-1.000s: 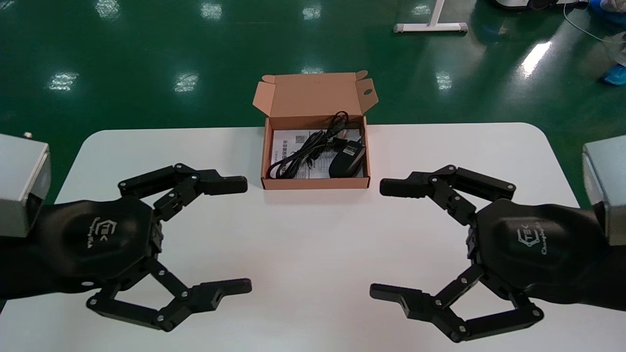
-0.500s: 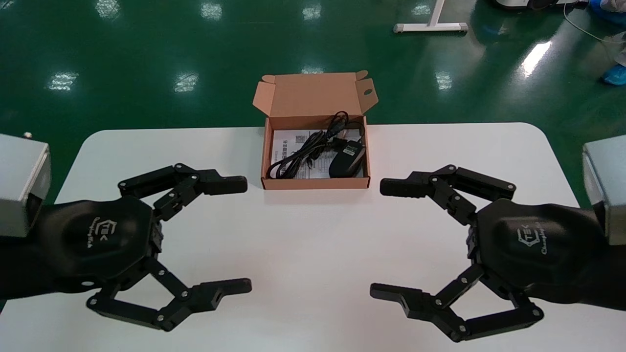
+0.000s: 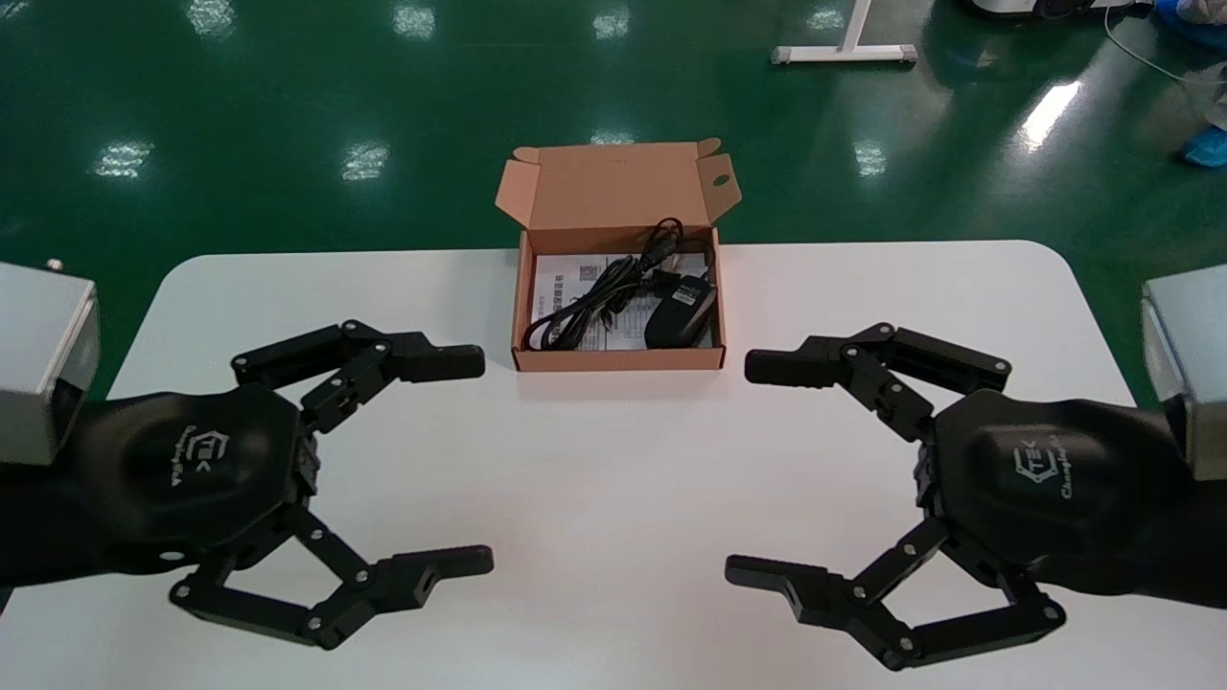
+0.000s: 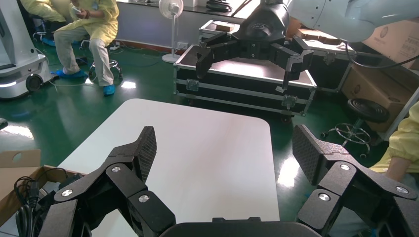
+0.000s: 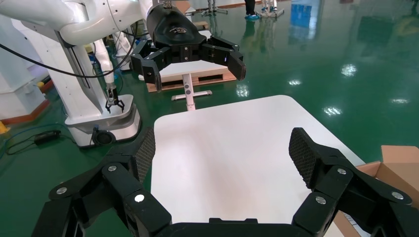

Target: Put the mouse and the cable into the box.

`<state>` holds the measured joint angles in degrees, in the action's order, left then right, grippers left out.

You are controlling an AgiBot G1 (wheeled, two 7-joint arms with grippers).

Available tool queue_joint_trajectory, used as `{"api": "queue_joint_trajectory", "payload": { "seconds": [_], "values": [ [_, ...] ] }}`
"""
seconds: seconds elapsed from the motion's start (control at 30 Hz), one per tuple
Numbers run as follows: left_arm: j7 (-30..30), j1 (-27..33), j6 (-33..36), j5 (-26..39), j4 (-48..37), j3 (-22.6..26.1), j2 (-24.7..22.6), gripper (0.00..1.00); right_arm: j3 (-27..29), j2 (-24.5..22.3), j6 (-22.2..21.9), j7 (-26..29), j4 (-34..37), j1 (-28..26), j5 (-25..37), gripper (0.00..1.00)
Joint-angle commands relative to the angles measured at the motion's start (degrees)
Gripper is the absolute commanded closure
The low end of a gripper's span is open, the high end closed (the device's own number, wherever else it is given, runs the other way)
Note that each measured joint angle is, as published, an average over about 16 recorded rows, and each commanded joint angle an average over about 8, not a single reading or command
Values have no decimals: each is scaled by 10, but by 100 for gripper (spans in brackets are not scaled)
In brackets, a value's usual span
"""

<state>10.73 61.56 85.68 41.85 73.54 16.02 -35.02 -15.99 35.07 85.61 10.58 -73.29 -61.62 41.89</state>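
An open brown cardboard box (image 3: 618, 358) sits at the table's far middle, lid flap up. Inside it lie a black mouse (image 3: 680, 311) on the right and a coiled black cable (image 3: 594, 302) on the left, over a printed leaflet. My left gripper (image 3: 484, 460) hovers open over the near left of the table, short of the box. On the near right my right gripper (image 3: 740, 470) mirrors it, also open and empty. The box corner and cable (image 4: 24, 197) show at the edge of the left wrist view; the box (image 5: 395, 168) shows in the right wrist view.
The white table (image 3: 613, 479) has rounded corners and green floor beyond its far edge. A white stand's foot (image 3: 844, 53) stands on the floor far back. The wrist views show people, flight cases and another robot base around the table.
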Motion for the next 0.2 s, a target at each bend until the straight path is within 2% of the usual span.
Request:
{"api": "queue_joint_trajectory", "payload": {
  "seconds": [0.03,0.2],
  "values": [
    [0,0,0,0,0,0,0,0,0,0,0,0,0,0,0,0],
    [0,0,0,0,0,0,0,0,0,0,0,0,0,0,0,0]
  ]
}}
